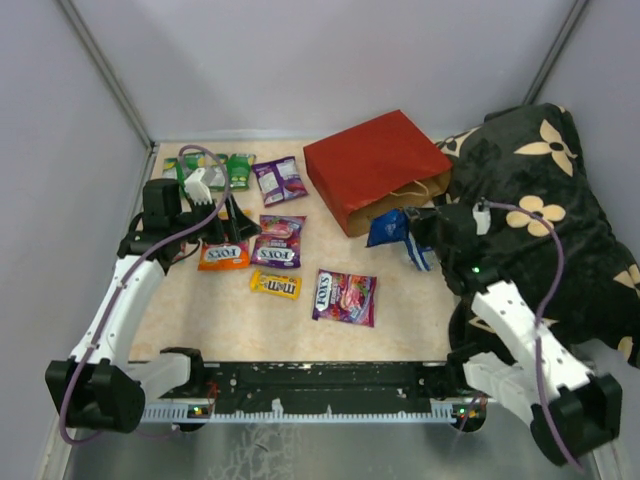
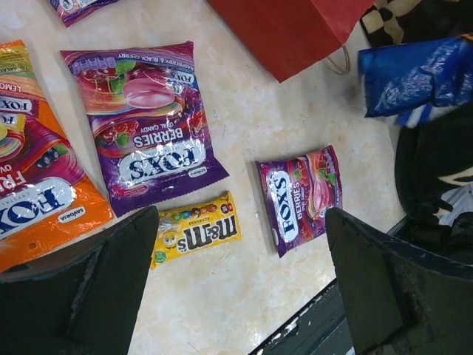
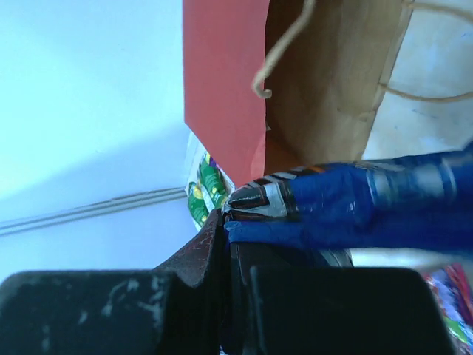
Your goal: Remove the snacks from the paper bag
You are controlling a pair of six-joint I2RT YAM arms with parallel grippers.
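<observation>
One glossy blue chip bag (image 1: 398,232) is just outside the mouth of the red-and-brown paper bag (image 1: 375,165), its edge pinched by the right arm's fingers (image 3: 199,255), I'd guess to draw it clear. Several small flat packets (image 1: 277,245) lie on the beige tabletop (image 1: 420,310), the left arm's fingers (image 2: 96,288) spread wide above them.

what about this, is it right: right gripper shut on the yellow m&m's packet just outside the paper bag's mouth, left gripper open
No: the right gripper is shut on the blue chip bag, as the right wrist view shows; the M&M's packet lies loose. It is just outside the mouth of the paper bag, and the left gripper is open.
</observation>
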